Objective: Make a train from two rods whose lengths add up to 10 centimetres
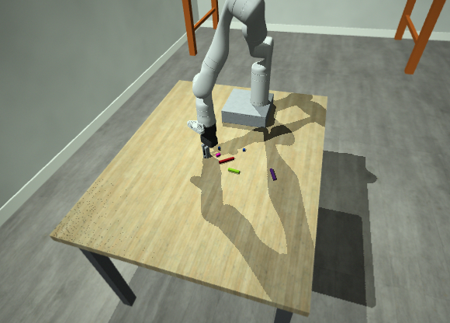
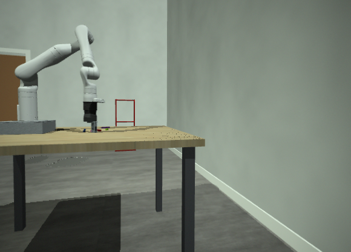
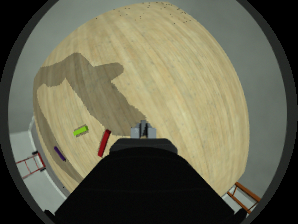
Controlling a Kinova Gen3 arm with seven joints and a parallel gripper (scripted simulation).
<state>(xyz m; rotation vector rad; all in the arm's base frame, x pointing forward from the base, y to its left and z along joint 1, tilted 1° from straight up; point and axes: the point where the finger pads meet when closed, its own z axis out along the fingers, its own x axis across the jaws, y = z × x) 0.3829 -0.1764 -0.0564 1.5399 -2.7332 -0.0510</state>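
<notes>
Gripper (image 1: 205, 154) down at the table (image 1: 128, 202), fingers closed on a small grey rod (image 3: 143, 128); red rod (image 1: 226, 160) just beside, magenta rod (image 1: 218, 154) between, lime rod (image 1: 233, 171) farther off

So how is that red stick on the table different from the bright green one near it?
The red rod is clearly longer than the lime rod. They slant opposite ways in the top view: the red one rises to the right, the lime one dips to the right. The red rod also lies closer to the gripper; the lime one is farther out. Both lie flat on the wooden table, untouched, not end to end.
</notes>
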